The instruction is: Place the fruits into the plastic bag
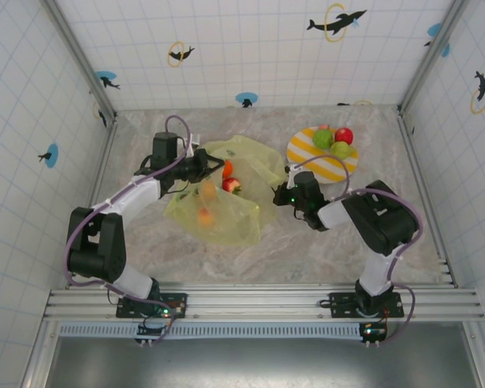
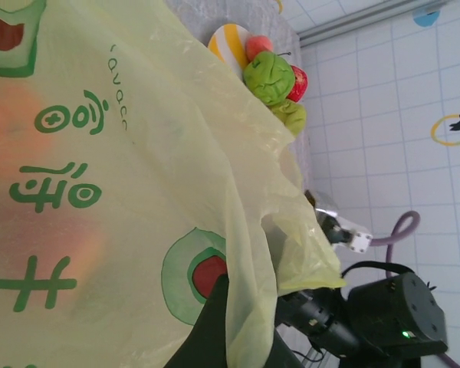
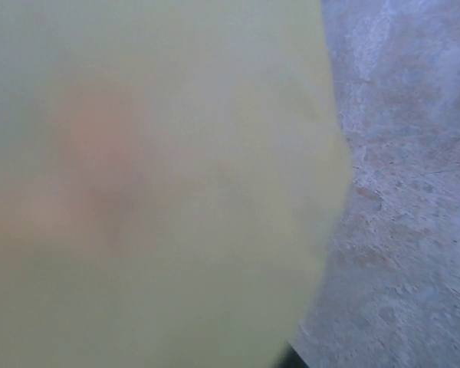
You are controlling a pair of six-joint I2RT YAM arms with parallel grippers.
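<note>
My left gripper [image 1: 204, 167] pinches the left edge of the plastic bag [image 1: 234, 222], which lies in the middle of the table [image 1: 307, 255]. My right gripper [image 1: 286, 194] is closed at the bag's right edge, but I cannot tell whether it has hold of it. Some fruits [image 1: 334, 139] sit on the plate [image 1: 307, 152] near the far edge, others inside the bag.

Marbled grey table [image 1: 307, 255]; on it plastic bag [image 1: 234, 225]; striped plate [image 1: 309, 153]

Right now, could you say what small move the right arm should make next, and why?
Probably lift the right fingers slightly: they and the left fingers appear closed on opposite edges of the plastic bag, and fruits wait on the plate.
</note>
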